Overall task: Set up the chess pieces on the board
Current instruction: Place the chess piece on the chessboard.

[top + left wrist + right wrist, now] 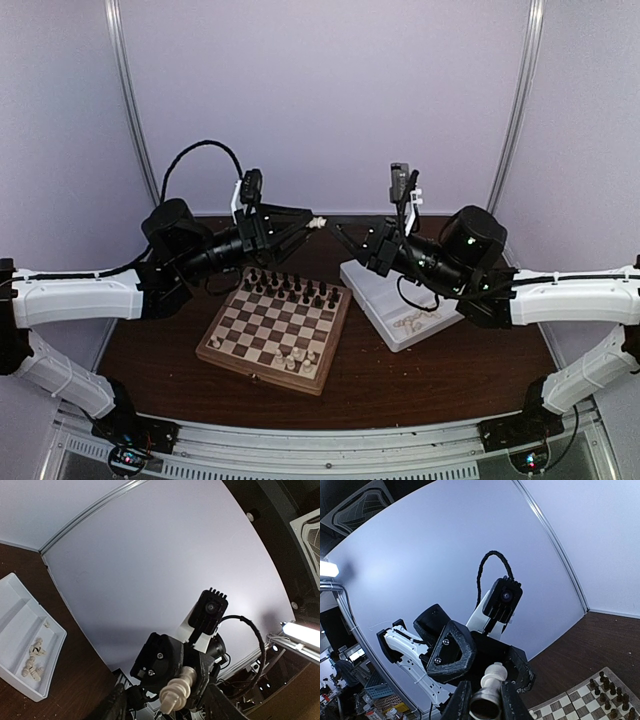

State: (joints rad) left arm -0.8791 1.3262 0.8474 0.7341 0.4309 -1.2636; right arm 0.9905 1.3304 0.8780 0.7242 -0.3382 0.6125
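my right claw (487,702) is clamped on the base of a cream chess piece (492,677), held in mid-air near the far side of the board (258,370). my left claw (167,700) stands apart around its head. this looks like a handover, so left should grip squarely before right lets go.

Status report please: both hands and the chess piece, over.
Right hand shut on cream chess piece, held in air. Left hand open around same piece. Near rows of board mostly bare. Nothing blocking.
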